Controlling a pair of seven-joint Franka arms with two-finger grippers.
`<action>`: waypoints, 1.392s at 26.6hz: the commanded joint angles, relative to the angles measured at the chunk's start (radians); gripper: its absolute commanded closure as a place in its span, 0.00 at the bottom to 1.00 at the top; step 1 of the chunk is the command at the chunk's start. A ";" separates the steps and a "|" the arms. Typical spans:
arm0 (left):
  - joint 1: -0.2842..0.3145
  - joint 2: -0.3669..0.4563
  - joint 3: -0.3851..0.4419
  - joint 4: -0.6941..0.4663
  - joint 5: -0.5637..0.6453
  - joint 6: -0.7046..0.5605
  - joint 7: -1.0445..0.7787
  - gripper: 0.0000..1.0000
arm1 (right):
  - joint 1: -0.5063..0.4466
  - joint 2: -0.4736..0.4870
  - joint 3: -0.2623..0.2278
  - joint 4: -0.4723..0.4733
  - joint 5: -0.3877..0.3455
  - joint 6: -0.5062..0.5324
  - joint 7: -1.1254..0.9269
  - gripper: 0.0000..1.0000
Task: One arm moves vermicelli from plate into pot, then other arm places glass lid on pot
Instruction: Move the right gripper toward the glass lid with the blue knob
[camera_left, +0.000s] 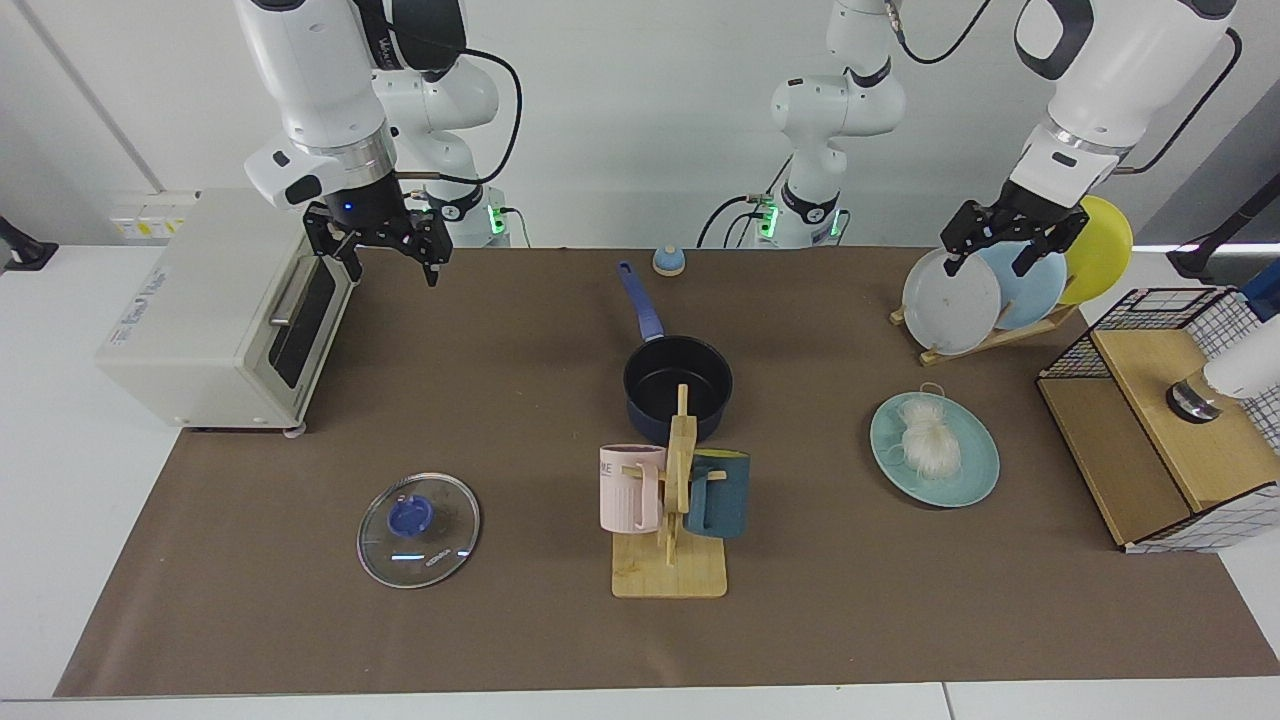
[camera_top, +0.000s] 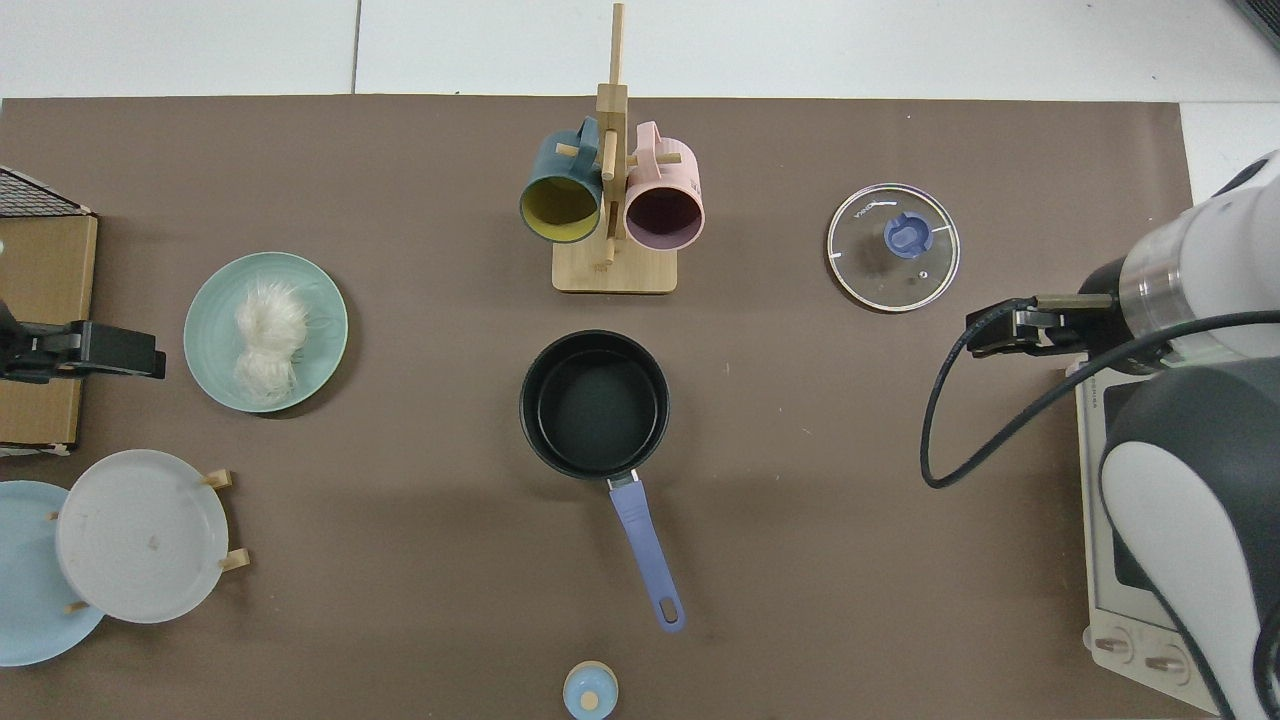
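Fluffy white vermicelli (camera_left: 930, 437) on round teal plate (camera_left: 975, 480); both grippers raised, open.

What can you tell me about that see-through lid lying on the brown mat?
The glass lid is round and clear, with a thin metal rim and a blue knob at its centre. It lies flat, knob up, on the brown mat, apart from the pot. Nothing touches it; neither arm is at it.

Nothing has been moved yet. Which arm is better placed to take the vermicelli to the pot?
Left, likely. Its open left gripper hangs by the plate rack on the same side as the vermicelli on the plate. The right gripper, open, waits by the toaster oven, nearer the glass lid.
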 joint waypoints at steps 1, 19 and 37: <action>-0.014 -0.007 0.008 -0.014 0.000 0.019 0.002 0.00 | -0.013 0.000 -0.002 0.011 0.033 -0.014 -0.040 0.01; -0.018 -0.007 0.008 -0.008 0.000 0.011 -0.010 0.00 | -0.017 0.244 -0.037 0.299 0.024 -0.057 -0.056 0.01; -0.011 0.150 0.008 0.056 -0.002 0.144 0.003 0.00 | -0.051 0.579 -0.034 0.505 0.028 0.116 -0.186 0.02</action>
